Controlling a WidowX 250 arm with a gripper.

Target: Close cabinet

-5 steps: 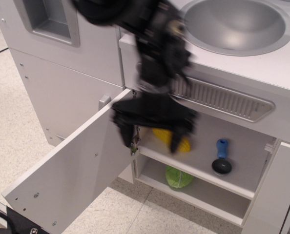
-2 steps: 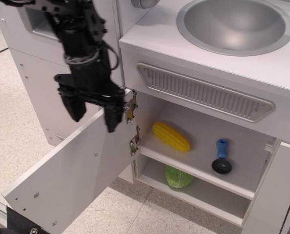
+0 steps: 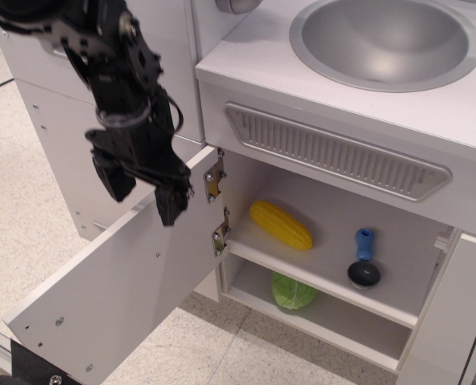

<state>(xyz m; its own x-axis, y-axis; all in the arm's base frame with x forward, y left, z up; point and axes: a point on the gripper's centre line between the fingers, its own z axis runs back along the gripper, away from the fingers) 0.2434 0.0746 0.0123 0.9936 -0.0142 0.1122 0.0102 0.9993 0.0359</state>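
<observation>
Cabinet (image 3: 334, 241) status: open, with nothing of the closing done as far as this view shows. Its door (image 3: 118, 281) is swung wide to the left on two silver hinges (image 3: 215, 178), inner face upward toward the camera, free edge low near the floor. The full swing back to the frame remains. The gripper (image 3: 138, 188) hangs above the door's upper edge, close to the hinge side, its two fingers spread apart and holding nothing; contact with the door cannot be confirmed. A push from behind the outer face would likely be required. Above the compartment sits a grey sink bowl (image 3: 386, 38) over a ribbed vent panel (image 3: 334, 151). On the inner shelf lie a yellow corn cob (image 3: 280, 224) and a blue-handled utensil (image 3: 364, 258); a green item (image 3: 293, 292) rests below. All sit inside the frame, so none appears to obstruct the door's path.
</observation>
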